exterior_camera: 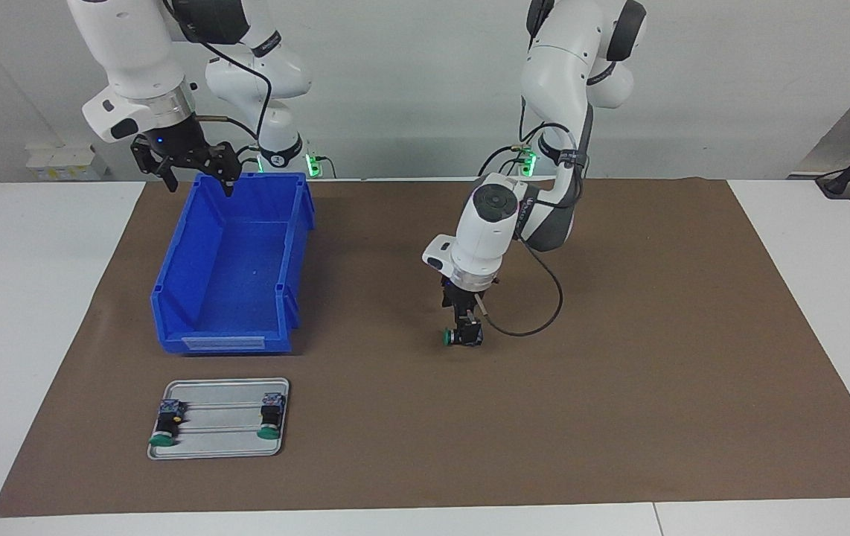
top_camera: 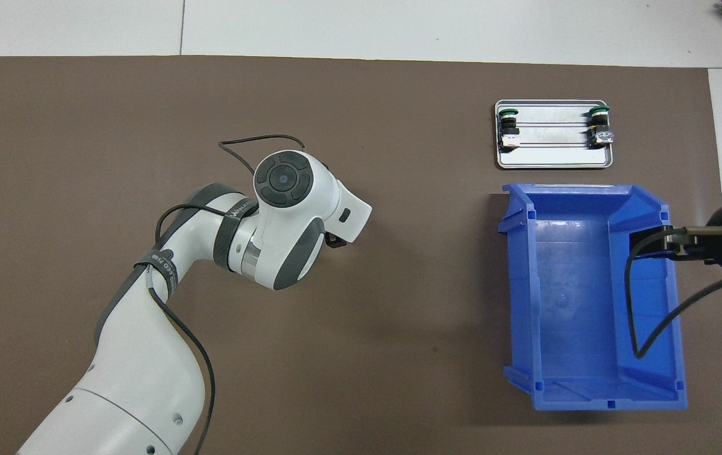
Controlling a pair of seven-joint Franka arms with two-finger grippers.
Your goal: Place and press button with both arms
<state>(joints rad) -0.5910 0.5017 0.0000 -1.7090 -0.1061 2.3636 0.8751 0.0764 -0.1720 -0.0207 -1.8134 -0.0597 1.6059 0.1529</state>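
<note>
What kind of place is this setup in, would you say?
Probably a robotics lab or test bench: two white arms mounted at a table with a brown mat, a blue parts bin, and a metal tray holding small green-capped push-buttons.

three buttons (exterior_camera: 452, 336) – one bin (exterior_camera: 194, 253) – one tray (exterior_camera: 222, 439) – two arms (exterior_camera: 484, 238)

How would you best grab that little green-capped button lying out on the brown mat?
Grip the button across its black body, coming straight down from above. It lies on its side on the mat, green cap toward the bin, so the body's flanks are free. The left tool already sits down around it.
</note>
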